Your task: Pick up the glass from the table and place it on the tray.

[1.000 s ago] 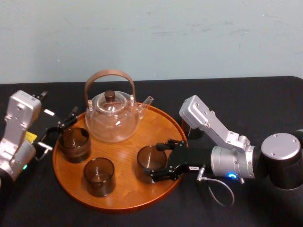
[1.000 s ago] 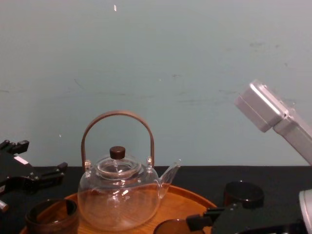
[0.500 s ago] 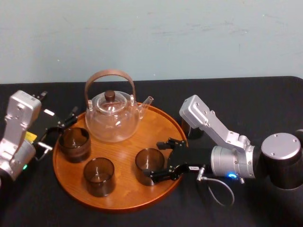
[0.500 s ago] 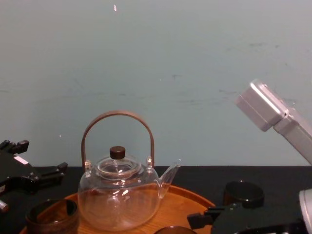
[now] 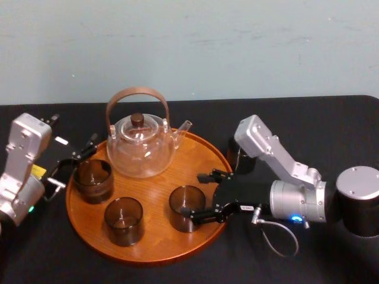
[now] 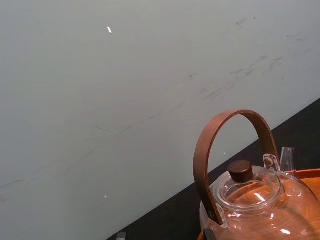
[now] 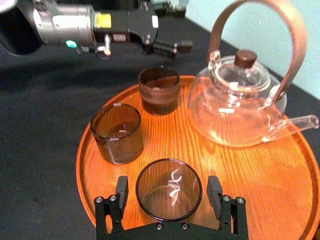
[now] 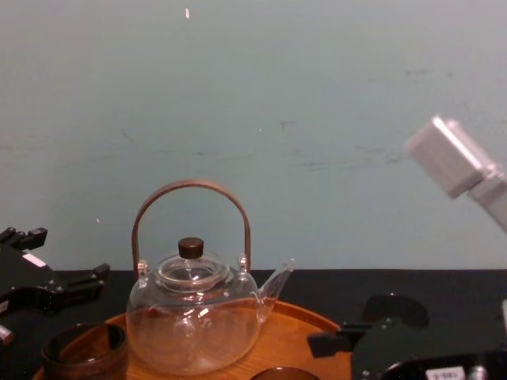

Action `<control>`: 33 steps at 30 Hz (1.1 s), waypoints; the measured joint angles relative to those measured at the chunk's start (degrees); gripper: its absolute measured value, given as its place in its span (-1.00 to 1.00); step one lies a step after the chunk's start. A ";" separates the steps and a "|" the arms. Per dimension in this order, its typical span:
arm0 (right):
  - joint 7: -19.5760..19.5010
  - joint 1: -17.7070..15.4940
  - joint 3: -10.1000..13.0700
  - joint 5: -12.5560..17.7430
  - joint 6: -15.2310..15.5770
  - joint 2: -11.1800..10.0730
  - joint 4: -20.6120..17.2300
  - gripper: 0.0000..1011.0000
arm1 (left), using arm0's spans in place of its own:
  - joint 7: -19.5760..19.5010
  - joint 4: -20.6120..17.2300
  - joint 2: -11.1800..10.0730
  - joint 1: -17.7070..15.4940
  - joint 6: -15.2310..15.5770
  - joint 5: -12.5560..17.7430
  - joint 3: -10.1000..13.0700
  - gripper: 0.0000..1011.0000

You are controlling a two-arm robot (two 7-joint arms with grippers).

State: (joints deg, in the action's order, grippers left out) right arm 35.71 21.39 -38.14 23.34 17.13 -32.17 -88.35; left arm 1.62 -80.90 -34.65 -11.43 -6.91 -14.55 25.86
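Right gripper (image 5: 193,195) is straddling glass (image 5: 185,208) at 4 o'clock on tray (image 5: 157,236), fingers spread, gripping nothing; a grazing finger risks tipping it. Left gripper (image 8: 67,253) is idling spread, 9 o'clock.

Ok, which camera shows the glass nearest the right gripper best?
The right wrist view: the glass is seen from above, whole rim, on the tray between the right gripper's open fingers. The head view shows it farther off; the chest view just its rim.
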 joint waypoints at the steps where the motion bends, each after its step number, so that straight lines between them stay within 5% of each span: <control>1: 0.31 -0.34 0.42 0.48 -0.72 -0.34 -0.34 0.98 | 0.00 0.00 0.00 0.00 0.00 0.00 0.00 0.98; 18: 0.40 -4.30 4.88 4.82 -5.29 -5.37 -5.79 0.98 | 0.00 0.00 0.00 0.00 0.00 0.00 0.00 0.98; 33: -5.31 -12.48 13.15 9.09 -9.15 -9.35 -8.94 0.98 | 0.00 0.00 0.00 0.00 0.00 0.00 0.00 0.98</control>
State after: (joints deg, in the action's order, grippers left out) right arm 30.41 8.90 -24.99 32.43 7.98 -41.52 -97.29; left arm 1.62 -80.90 -34.65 -11.43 -6.91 -14.55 25.86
